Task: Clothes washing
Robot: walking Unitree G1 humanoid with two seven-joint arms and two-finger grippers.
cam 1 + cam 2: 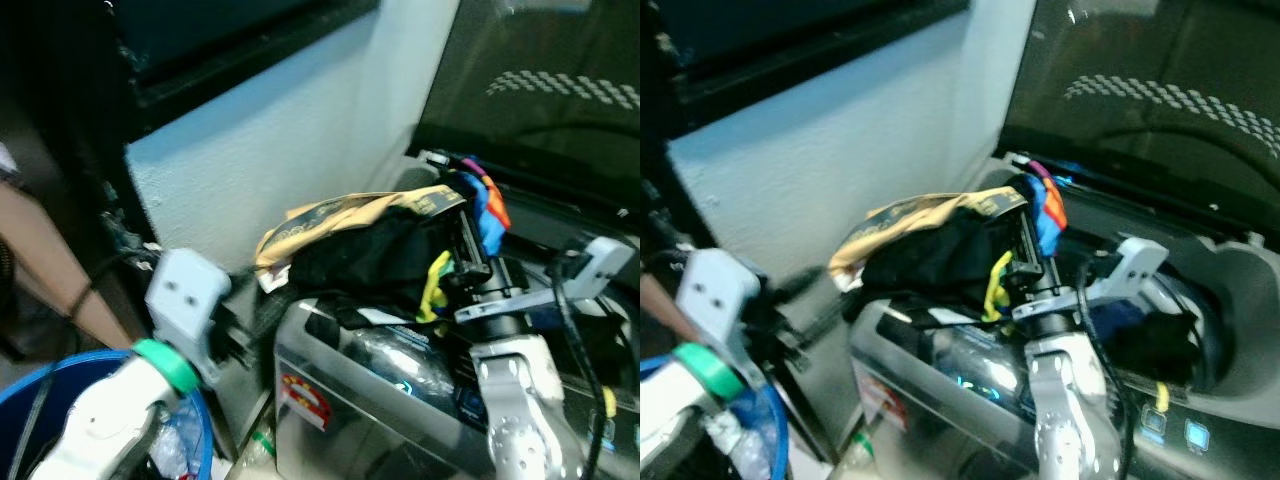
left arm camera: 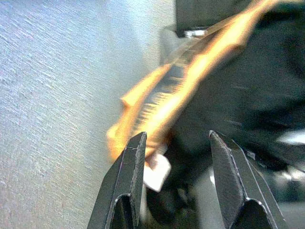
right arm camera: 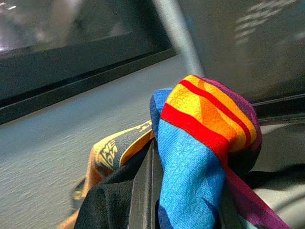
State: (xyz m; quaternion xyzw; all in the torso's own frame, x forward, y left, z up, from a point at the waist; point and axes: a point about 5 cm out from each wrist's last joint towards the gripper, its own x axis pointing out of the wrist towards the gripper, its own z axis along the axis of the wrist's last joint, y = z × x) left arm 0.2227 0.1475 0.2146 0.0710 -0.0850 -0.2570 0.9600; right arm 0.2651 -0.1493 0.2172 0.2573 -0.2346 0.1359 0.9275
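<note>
- Right pincer (image 1: 1032,235) clamps the clothes (image 1: 940,250) above the washer's (image 1: 940,370) left edge.
- Left pincer (image 2: 178,157) gapes, empty, just beside the clothes.
- Wrist view reveals a striped cloth (image 3: 200,143).

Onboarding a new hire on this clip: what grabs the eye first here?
The right gripper, raised over the open washing machine, is shut on a bundle of clothes: black fabric, a tan printed waistband, and a bright blue, red and orange striped piece draped over its fingers. The left gripper, fingers open, points at the tan edge of the bundle beside the pale wall. A blue bucket sits low on the robot's left.
</note>
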